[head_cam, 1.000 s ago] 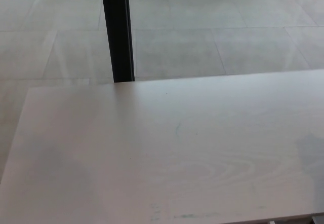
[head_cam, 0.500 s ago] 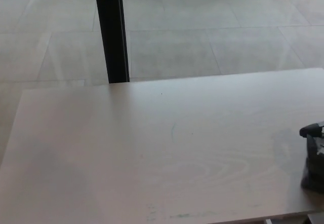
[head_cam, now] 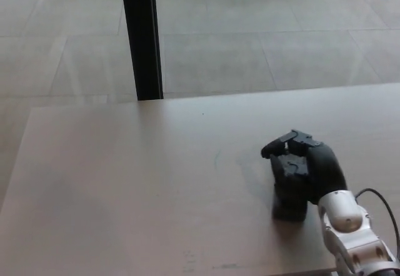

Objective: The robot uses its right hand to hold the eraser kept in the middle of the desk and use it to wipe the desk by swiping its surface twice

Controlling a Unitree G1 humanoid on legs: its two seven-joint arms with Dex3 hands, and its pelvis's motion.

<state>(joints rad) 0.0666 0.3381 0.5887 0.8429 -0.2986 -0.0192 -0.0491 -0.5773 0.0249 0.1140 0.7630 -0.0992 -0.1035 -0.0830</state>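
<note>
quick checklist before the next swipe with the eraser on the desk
1. Right hand over the desk: ok, it sits on the right half of the top.
2. Eraser in that hand: ok, dark fingers curl around the dark eraser.
3. Contact with the surface: cannot tell from this angle.
4. Swipe path: ok, no other objects show on the desk.
5. Marks to wipe: ok, a faint smudge lies by the near edge.
6. Left hand out of the way: ok, not in view.
</note>
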